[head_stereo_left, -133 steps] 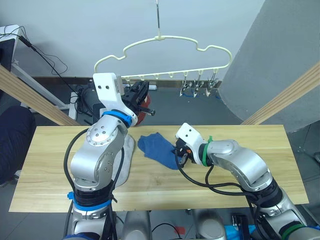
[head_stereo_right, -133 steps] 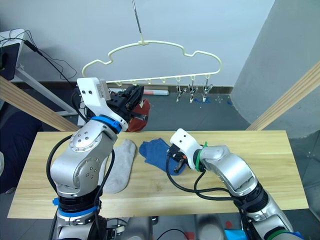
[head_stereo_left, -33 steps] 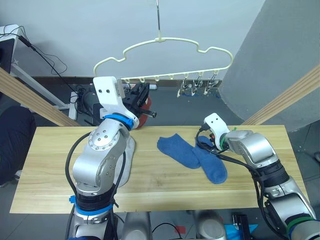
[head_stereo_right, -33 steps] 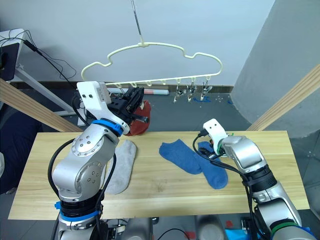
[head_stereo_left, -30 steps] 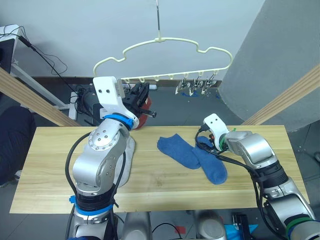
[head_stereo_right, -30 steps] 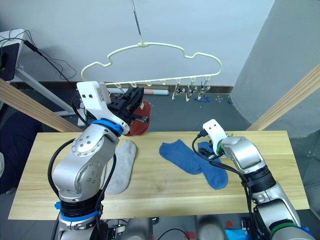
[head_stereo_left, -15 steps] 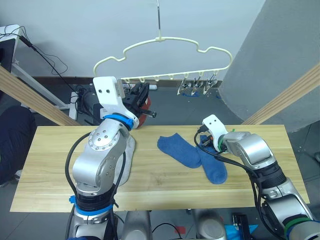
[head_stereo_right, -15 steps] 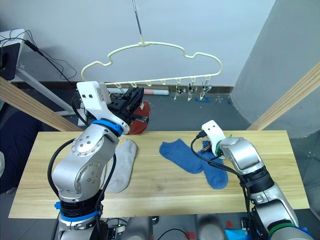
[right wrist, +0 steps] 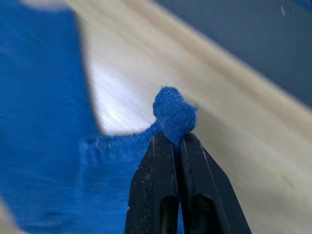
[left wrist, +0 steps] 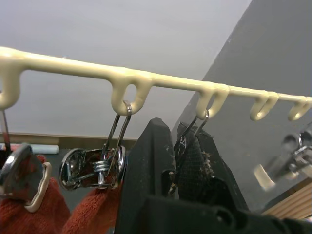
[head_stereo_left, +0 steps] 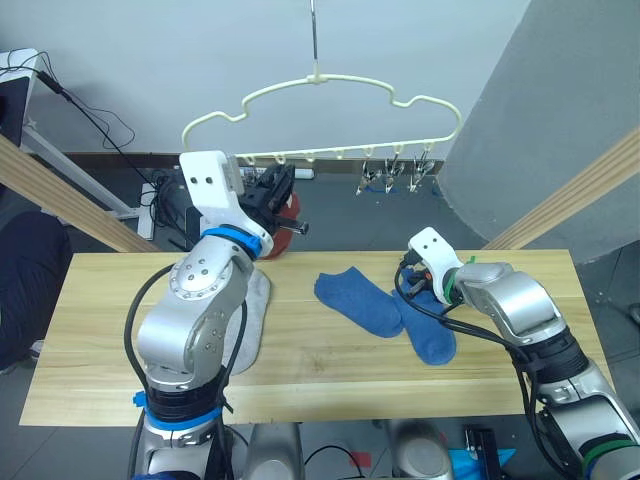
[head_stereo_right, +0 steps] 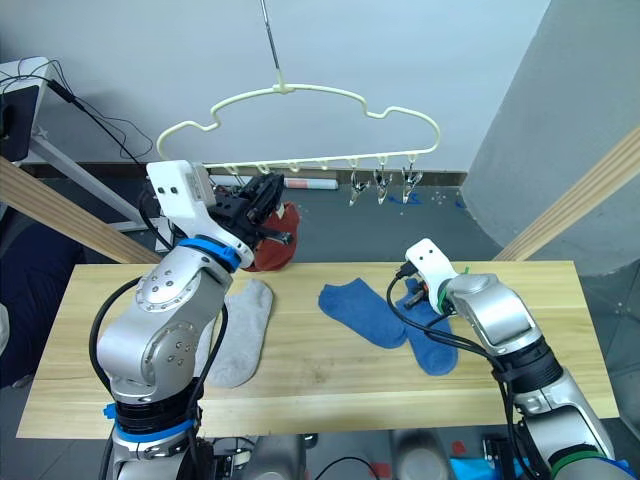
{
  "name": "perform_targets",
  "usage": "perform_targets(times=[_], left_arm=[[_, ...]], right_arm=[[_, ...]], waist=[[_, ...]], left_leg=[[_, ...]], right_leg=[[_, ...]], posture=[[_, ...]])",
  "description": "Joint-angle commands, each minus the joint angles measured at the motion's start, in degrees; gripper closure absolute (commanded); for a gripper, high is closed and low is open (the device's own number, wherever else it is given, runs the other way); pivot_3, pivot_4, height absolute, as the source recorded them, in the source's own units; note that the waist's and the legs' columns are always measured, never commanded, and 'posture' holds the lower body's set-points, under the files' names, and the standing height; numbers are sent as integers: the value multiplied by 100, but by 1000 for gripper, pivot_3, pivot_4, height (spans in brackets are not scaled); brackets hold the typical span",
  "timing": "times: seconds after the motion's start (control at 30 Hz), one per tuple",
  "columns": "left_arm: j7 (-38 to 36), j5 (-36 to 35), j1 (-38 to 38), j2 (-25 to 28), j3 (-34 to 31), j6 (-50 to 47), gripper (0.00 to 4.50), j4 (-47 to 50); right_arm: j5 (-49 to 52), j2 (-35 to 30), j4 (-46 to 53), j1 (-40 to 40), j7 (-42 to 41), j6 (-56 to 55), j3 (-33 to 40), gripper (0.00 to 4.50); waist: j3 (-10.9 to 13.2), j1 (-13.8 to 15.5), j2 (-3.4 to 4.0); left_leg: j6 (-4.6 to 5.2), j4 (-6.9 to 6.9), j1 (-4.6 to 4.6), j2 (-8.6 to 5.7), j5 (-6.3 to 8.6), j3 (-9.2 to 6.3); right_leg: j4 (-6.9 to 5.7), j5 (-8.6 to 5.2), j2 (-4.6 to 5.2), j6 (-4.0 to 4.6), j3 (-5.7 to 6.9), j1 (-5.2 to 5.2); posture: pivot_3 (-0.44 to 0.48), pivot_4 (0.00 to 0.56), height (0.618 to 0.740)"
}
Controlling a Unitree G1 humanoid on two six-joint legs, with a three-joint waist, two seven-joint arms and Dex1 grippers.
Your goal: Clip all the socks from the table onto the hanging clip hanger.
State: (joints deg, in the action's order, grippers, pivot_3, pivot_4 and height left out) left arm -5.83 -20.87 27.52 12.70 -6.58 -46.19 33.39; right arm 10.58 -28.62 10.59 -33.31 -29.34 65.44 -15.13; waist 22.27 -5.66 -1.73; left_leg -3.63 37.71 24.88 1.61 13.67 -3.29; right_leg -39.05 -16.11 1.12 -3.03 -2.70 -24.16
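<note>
Near the tabletop (head_stereo_left: 300, 380) far edge, right claw (right wrist: 171, 141) pinching a blue sock (head_stereo_left: 428, 335); left claw (left wrist: 183, 161) up at clip hanger (head_stereo_left: 320, 90), state unclear.

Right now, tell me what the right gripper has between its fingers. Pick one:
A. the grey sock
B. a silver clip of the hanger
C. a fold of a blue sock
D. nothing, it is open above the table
C: in the right wrist view the right gripper has its two black fingers closed on a bunched bit of blue sock, with the rest of it lying on the table.
</note>
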Motion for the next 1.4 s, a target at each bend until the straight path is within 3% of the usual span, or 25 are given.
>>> perform_targets(times=[0.03, 0.33, 0.8, 1.4], left_arm=[[-89, -182, 7, 94, -161, -156, 4315, 49], [-174, -835, 80, 141, -517, -540, 4315, 70], [-58, -1465, 346, 292, -797, -975, 4315, 37], [425, -2171, 701, 191, -1106, -1315, 4315, -139]], right_arm=[[193, 2, 441, 42, -197, -344, 201, 4487], [1031, 292, 993, -200, -773, -646, 576, 4487], [1595, 814, 813, -831, -866, -865, 709, 4487], [1554, 1749, 178, -1171, -839, -1417, 200, 4487]], waist=[[0, 2, 0], [0, -2, 0], [0, 26, 0], [-1, 72, -1]], left_leg=[[0, 0, 0, -1, 0, 0], [0, -1, 0, 2, 0, 0], [-1, 1, 1, 4, -1, -3], [-3, 3, 3, 3, -2, -4]], right_leg=[[1, 0, 0, 0, 0, 0], [0, 0, 0, 0, 0, 0], [-3, 2, 1, 4, 5, -2], [-3, 3, 8, 6, 10, -4]], posture=[[-157, 405, 740], [-147, 389, 740], [-134, 371, 740], [-102, 352, 740]])
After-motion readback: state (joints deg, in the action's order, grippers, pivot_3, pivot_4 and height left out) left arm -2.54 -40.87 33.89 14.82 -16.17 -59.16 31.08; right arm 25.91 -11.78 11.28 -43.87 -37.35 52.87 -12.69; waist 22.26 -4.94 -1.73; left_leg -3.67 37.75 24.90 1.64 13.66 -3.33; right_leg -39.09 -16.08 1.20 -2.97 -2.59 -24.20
